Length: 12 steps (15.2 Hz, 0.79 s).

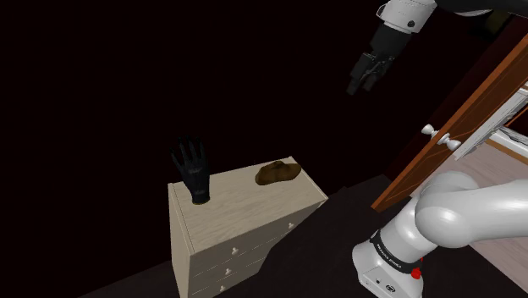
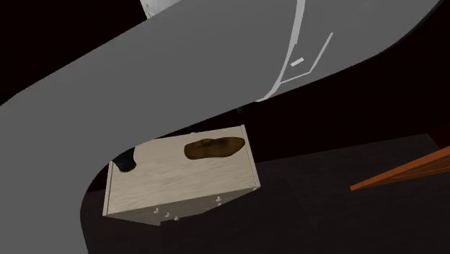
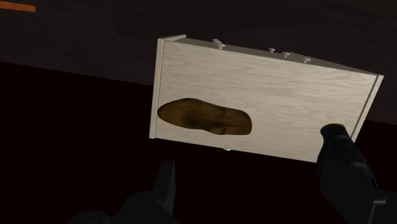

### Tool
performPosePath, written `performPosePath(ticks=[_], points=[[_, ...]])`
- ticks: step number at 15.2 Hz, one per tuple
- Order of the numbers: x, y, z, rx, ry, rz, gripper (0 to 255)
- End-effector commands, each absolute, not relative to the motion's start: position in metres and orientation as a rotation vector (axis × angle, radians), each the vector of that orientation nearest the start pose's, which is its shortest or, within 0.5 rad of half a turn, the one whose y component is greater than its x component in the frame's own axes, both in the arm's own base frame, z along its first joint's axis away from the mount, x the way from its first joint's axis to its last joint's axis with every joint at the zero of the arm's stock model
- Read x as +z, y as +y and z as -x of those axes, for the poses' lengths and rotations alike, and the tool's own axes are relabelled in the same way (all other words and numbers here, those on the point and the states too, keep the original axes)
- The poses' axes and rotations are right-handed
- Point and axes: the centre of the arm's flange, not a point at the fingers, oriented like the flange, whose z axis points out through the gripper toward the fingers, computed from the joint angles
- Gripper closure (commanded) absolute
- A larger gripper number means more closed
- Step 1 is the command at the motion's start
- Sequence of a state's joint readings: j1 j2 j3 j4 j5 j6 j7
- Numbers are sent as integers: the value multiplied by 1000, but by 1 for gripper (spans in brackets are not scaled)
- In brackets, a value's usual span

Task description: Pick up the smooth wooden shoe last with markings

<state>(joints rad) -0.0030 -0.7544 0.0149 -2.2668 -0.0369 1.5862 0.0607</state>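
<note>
Claw [image 1: 361, 86] hangs high and empty, fingers [image 3: 167, 184] standing apart with nothing between them.

Chest of drawers [image 1: 254, 222]: pale wood grain, well below the claw. The wrist view looks straight down onto its top, with small white knobs along one long side.

Door [image 1: 474, 110]: brown wood with a white handle, lower than the claw and off to its side, nearer the stand.

Black glove [image 1: 191, 172]: upright on the chest top, at the end farther from the claw.

Shoe last [image 3: 203, 118]: brown and foot-shaped, lying flat on the chest top far beneath the claw. It is close to the long edge opposite the knobs, towards the end away from the glove and well apart from it. Darker mottling shows on it, too small to read as markings.

Handling, as a judgement:
- Probably solid, stiff and of moderate weight, so it should not give under the pads.
- The smooth rounded surface is likely slippery.
- Best hold looks to be from above, across the narrower waist between toe and heel.
- At the bulging toe the pads would tend to slide off.
- It sits near the edge, so a sideways nudge could tip it off.
</note>
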Motion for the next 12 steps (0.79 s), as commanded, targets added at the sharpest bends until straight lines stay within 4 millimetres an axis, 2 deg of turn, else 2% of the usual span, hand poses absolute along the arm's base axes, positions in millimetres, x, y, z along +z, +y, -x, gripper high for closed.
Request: performPosePath(ticks=[1, 12], points=[[624, 2, -318, -120, 85, 3183, 0], [496, -38, -381, -25, -646, 3099, 0]])
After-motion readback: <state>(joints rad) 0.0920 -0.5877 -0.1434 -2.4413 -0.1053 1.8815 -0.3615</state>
